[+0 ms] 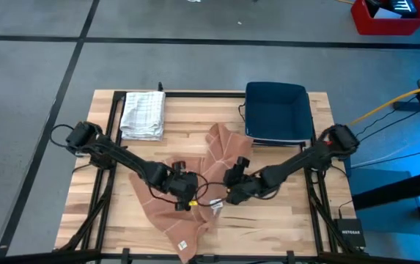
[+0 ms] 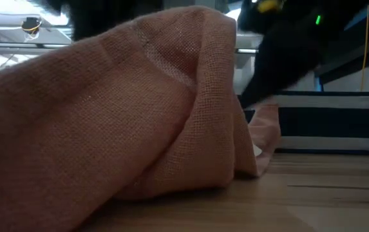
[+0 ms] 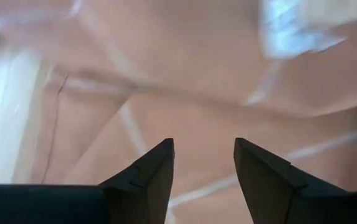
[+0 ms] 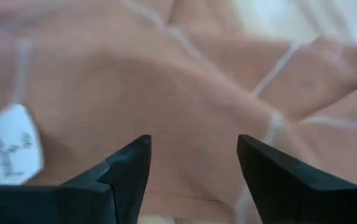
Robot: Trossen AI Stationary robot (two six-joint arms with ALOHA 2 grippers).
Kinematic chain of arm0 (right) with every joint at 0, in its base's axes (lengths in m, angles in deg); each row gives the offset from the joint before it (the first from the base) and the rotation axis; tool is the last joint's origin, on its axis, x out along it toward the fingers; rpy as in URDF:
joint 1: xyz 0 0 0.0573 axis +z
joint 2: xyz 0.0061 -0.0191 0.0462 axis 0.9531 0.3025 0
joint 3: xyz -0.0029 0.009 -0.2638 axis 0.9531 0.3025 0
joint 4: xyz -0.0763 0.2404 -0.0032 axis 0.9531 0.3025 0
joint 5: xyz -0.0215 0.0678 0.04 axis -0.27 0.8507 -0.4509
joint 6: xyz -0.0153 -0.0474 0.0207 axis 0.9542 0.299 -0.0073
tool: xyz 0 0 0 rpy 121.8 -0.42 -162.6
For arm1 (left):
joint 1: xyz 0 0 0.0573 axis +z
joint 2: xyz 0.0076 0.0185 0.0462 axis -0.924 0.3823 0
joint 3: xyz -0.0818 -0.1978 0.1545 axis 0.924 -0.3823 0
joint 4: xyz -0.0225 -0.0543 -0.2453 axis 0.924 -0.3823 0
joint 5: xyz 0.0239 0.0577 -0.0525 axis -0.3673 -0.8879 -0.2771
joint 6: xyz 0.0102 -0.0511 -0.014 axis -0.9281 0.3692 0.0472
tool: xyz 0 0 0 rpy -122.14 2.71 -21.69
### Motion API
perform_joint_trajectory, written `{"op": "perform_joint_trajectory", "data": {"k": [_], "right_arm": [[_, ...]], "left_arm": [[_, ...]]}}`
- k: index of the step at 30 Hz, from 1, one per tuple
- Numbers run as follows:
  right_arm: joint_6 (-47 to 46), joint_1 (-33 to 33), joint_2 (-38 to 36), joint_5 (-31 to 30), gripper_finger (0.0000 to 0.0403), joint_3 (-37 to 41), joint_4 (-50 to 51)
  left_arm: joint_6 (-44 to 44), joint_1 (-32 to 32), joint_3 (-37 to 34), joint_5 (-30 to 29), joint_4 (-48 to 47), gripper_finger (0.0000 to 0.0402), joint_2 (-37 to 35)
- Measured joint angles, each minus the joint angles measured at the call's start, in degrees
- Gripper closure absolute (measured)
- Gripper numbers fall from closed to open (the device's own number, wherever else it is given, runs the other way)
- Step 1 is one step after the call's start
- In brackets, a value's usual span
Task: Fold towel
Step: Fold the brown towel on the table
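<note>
Towel [image 1: 195, 194], salmon-pink and rumpled, lies on the table [image 1: 290, 220] directly beneath both tools. Left tool [image 3: 203, 177] hovers with its fingers apart and nothing between them; right tool [image 4: 194, 171] likewise stands wide and empty. Judging by this, a fold is being set up; next each tool must pinch an edge.

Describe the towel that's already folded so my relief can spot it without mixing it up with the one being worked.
Start at the wooden table and go to its far left corner, across from the dark blue bin. The folded towel lies there as a neat white rectangle with a fine grey check, unlike the rumpled salmon-pink towel spread near the front.
</note>
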Motion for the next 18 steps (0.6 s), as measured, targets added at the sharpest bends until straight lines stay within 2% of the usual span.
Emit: {"op": "perform_joint_trajectory", "data": {"k": [5, 9, 12, 18], "right_arm": [[-0.6, -1.5, 6.1, 2.7, 0.0160, 0.0, -2.0], [-2.5, -1.3, 9.0, 7.1, 0.0160, 0.0, -3.2], [-6.0, -0.8, 10.0, 10.5, 0.0160, -0.3, -3.2], [-12.2, 2.3, 10.2, 12.5, 0.0160, -0.3, -1.2]], "left_arm": [[-1.7, 4.5, -10.8, -2.3, 14.9, 0.0251, 0.7], [-3.1, 8.4, -17.4, -2.7, 27.1, 0.0256, 0.8], [-0.8, 11.0, -20.3, -2.6, 25.5, 0.0257, 0.7], [11.1, 12.6, -24.5, -2.7, 18.3, 0.0258, -0.2]]}}
